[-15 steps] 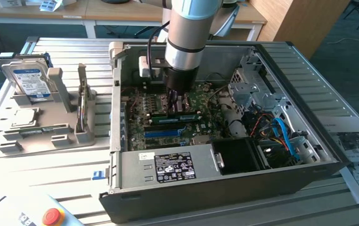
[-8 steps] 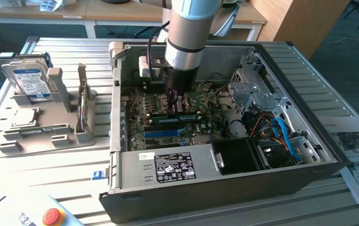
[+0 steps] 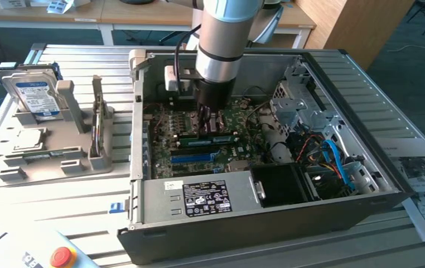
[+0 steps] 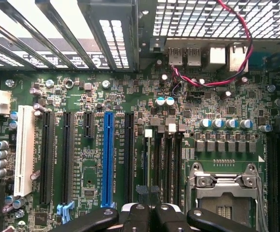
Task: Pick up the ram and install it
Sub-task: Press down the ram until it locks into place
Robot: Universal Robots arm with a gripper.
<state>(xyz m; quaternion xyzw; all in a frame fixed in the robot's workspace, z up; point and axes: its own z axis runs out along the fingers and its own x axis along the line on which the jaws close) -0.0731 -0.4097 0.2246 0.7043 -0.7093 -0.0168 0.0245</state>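
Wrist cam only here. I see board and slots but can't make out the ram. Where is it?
Observer: The ram lies along the board right under the gripper. Seated or not, I can't tell.
Operator: Is the arm inside the case?
Observer: Yes, the arm stands vertical in the open case.
Operator: What's outside it?
Observer: A hard drive stands in a fixture on the exterior view's left.

pincer (image 3: 211, 124) tips hidden behind ram (image 3: 209, 139), arm cropped

Open computer case (image 3: 272, 223), hard drive (image 3: 35, 97)
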